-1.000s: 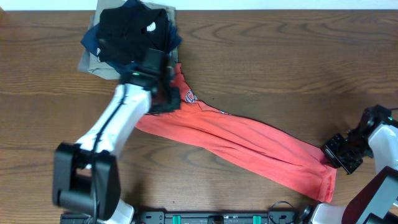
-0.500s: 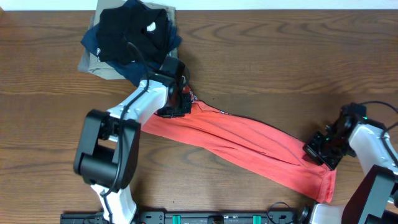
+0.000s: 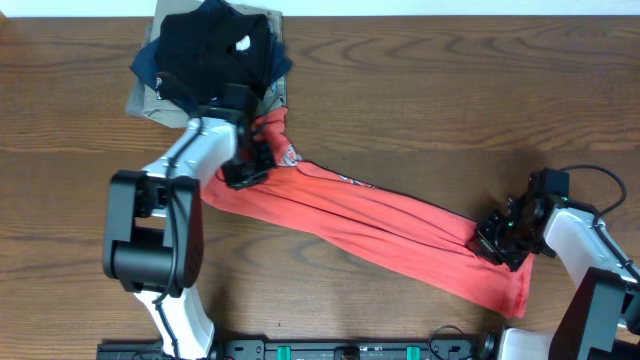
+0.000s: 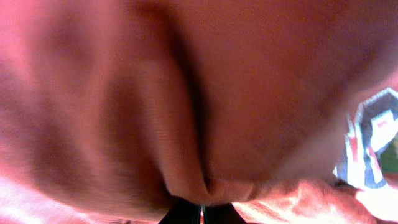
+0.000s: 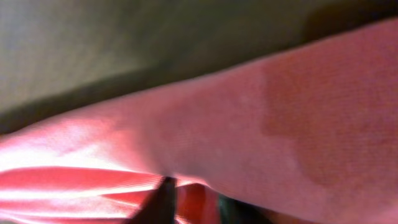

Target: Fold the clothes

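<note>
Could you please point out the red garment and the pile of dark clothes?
Long red fabric garment [image 3: 380,225]: overhead view, middle of its length.
Pile of dark clothes [image 3: 205,50]: overhead view, black top layer.

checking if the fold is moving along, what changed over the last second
The right gripper slid left along the table, dragging the lower end of the red garment inward. The left gripper, at the garment's upper end, swung right, then back left past where it began. Both look clamped on the fabric. The pile of dark clothes stayed put.
</note>
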